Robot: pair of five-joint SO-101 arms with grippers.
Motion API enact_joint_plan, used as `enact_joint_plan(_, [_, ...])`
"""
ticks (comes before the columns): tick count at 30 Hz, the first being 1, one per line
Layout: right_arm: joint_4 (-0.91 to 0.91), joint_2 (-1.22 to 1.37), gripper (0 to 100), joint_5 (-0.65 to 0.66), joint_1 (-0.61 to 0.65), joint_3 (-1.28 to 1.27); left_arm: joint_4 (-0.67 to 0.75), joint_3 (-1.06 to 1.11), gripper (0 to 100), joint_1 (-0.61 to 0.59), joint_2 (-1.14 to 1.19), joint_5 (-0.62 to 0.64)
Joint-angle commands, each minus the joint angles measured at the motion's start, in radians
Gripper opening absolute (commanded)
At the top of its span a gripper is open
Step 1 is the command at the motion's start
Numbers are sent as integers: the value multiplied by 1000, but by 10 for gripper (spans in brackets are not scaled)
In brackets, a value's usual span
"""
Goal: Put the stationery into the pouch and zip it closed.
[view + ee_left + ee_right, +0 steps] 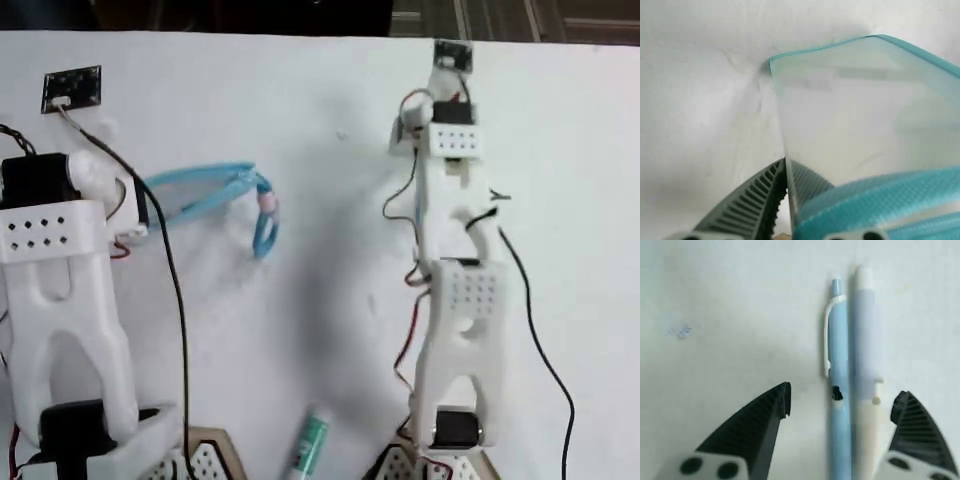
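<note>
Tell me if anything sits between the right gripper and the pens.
Nothing visible does. The right gripper is open directly above the blue pen and the white pen, which lie side by side on the table between its fingers.

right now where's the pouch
The pouch is at the left side of the table in the high view, its edge pinched in the left gripper. The glue stick lies to its right, nearer the arm bases.

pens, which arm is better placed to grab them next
Right. The right tool is open over the blue pen and white pen; the left tool is shut on the pouch.
</note>
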State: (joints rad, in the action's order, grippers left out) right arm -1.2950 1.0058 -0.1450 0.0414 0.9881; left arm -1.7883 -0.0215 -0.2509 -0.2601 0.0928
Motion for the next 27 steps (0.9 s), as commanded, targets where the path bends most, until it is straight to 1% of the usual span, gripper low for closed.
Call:
enact_joint_plan(1, [-47,260,317,9,-12,367,3,2,23,7,35,-8])
enact_joint_plan(5, [-188,398,316,86,-12,582,3,2,23,7,35,-8])
enact_joint_plan(8, [-257,412,300,161,-12,606,3,2,23,7,35,-8])
enact_joint_plan(10, [-282,414,221,207,-15,606,3,2,23,7,35,-8])
enact_joint_plan(13, [-297,414,20,241,-16,612,3,2,23,7,35,-8])
enact_joint_plan(14, [-306,414,11,252,-16,615,3,2,23,7,35,-8])
enact_joint_plan(16, [-337,410,66,259,-13,620,3,2,23,7,35,-8])
enact_joint_plan(17, [-354,406,59,259,-8,631,3,2,23,7,35,-8])
enact_joint_plan(19, [-398,384,9,259,-5,661,3,2,23,7,35,-8])
enact_joint_plan(21, [-438,351,23,259,-1,687,3,2,23,7,35,-8])
enact_joint_plan(23, [-473,294,15,261,2,680,3,2,23,7,35,-8])
enact_joint_plan(27, [-476,163,16,261,4,672,3,-3,23,7,35,-8])
